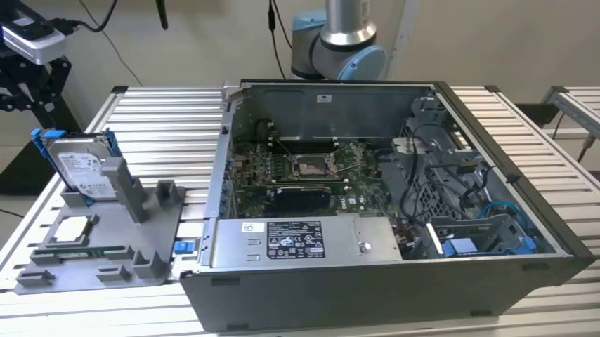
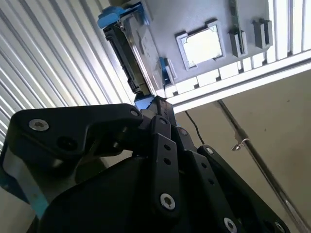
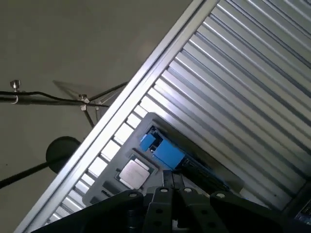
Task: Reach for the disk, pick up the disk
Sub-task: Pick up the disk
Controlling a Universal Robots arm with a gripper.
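Observation:
The disk stands on edge in a grey holder at the exterior view's left, a silver-grey drive with a white label and a bright blue frame. My gripper hangs above and behind it, near the table's far left corner, apart from it. In both wrist views the disk's blue frame lies just beyond the black fingertips. The gripper is shut, its fingers together with nothing between them.
A small square silver chip lies in the holder in front of the disk. An open computer case takes up the middle and right of the slatted metal table. The arm's base stands behind the case.

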